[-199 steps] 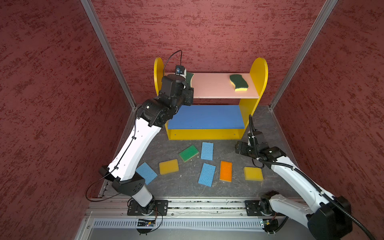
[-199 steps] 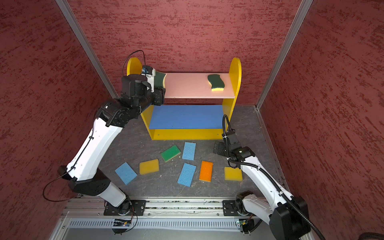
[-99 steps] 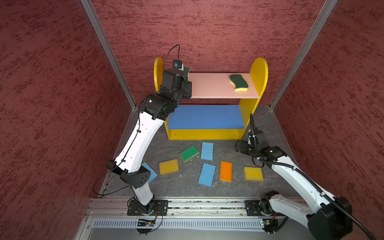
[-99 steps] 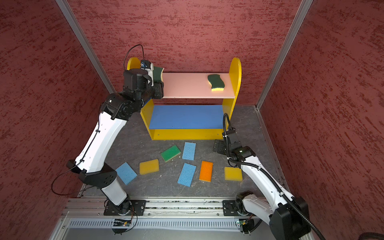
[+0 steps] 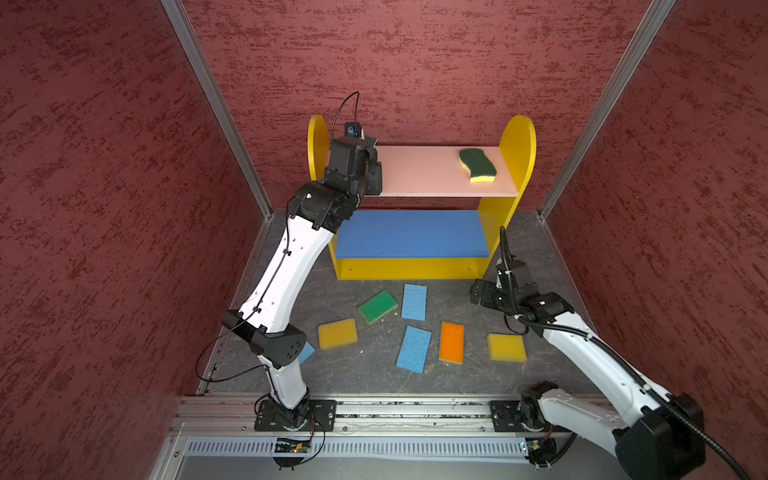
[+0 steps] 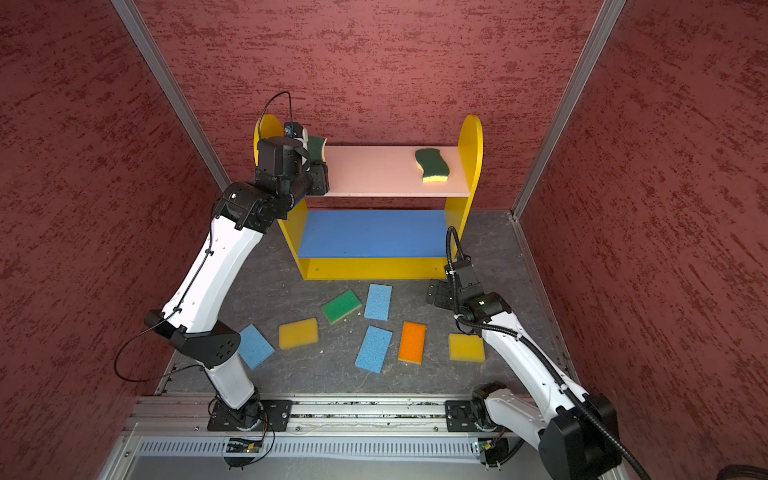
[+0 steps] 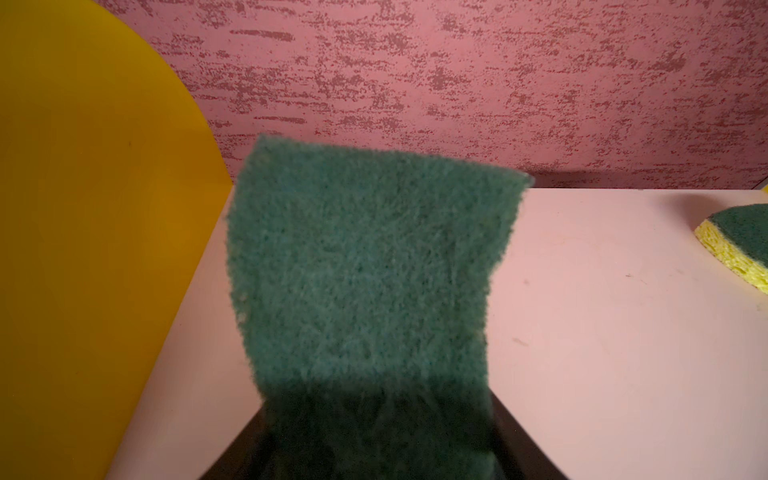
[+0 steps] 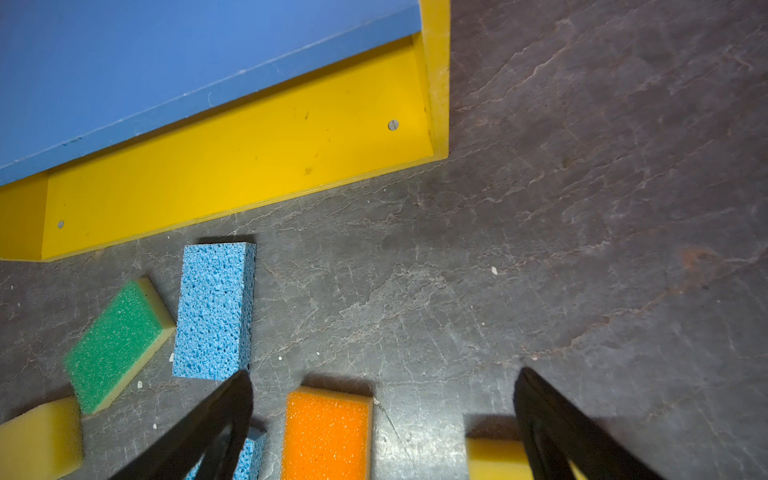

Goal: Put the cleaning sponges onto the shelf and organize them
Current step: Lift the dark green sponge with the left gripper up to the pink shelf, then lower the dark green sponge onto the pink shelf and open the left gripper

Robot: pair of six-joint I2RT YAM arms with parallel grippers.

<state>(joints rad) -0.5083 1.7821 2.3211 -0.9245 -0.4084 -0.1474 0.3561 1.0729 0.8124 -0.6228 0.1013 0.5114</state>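
Two wavy dark-green sponges: placed sponge [image 5: 478,165] lies flat at right end of pink top board [image 5: 419,172]; held sponge [image 7: 365,266] clamped in left gripper [image 6: 316,166] over board's left end. Step, judged: second placement on shelf [image 5: 517,141]. Next: lower flat, release. Jaws of right gripper [image 8: 384,374] apart, empty, over floor [image 8: 582,208].

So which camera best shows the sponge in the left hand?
The left wrist view: the dark green sponge fills it. In both top views only a corner peeks out; the right wrist view shows none of it.
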